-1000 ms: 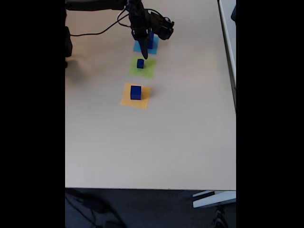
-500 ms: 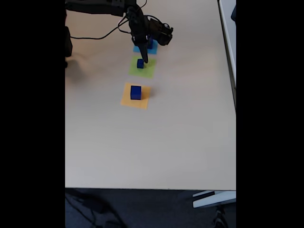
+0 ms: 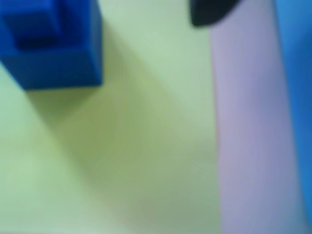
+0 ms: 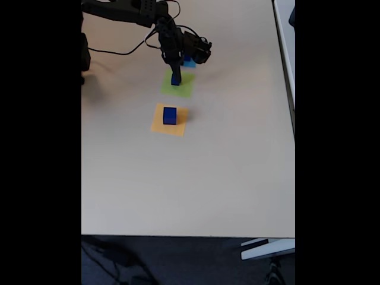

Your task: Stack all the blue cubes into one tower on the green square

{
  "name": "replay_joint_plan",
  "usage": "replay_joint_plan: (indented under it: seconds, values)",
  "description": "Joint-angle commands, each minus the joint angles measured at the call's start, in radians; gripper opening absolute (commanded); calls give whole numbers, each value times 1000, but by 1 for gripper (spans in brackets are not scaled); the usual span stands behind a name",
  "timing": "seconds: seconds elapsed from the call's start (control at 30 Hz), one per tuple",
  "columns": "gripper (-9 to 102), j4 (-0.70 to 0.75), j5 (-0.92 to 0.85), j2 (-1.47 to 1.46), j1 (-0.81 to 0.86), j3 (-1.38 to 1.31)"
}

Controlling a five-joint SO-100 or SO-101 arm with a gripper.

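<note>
Hand (image 4: 176,76), opening indiscernible, hung over a small blue cube (image 4: 176,80) on the green square (image 4: 184,88); below it another blue cube (image 4: 170,115) sat on an orange patch (image 4: 158,123) of the beige desk (image 4: 208,178).

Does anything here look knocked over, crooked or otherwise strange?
Nothing stands out. One blue cube sits upright on the orange patch, a small blue cube on the green square under the gripper; nothing spilled.

Black jointed arm (image 4: 127,10), black looping cable (image 4: 122,51), dark pincer (image 4: 176,76)
</note>
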Motion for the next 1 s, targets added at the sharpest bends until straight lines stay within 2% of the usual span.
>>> replay_joint_plan:
  seconds: [0.0, 0.97]
  values:
    - [29, -20, -8, 49, 2, 0]
    - [22, -28, -28, 54, 26, 34]
